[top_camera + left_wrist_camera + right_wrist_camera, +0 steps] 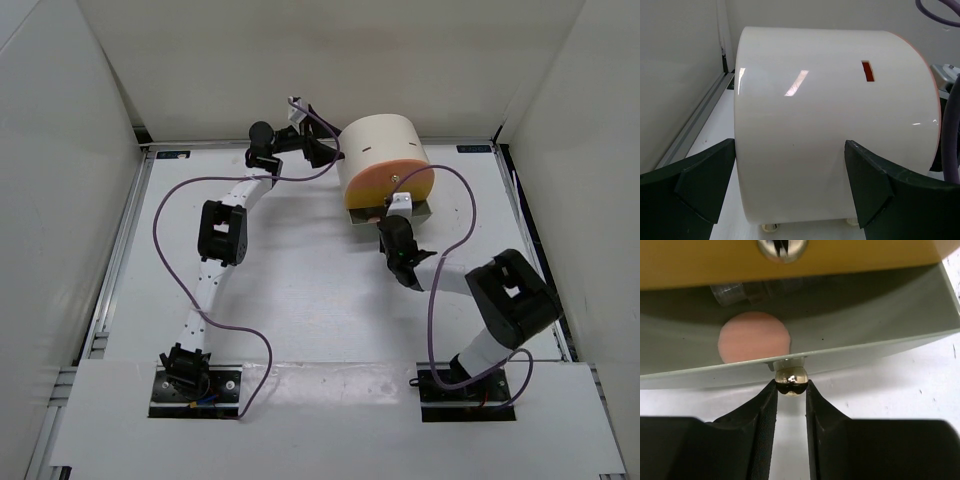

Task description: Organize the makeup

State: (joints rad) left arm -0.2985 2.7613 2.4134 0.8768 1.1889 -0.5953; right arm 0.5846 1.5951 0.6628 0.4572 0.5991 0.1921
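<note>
My right arm [510, 295] bends out at the elbow and reaches forward. My right claw [791, 386] is pinched on the knob [791, 378] of the open drawer [875, 345]. Puff [754, 337] and bottle [737, 292] lie inside. My left arm [222, 232] stretches far, with the left claw [790, 185] spread wide at the box [830, 110].

left arm [222, 235] reaches far with the left gripper [318, 148] spread wide, right arm [510, 295] bent at the elbow, right gripper [791, 392] pinched on a small knob [791, 376]
</note>
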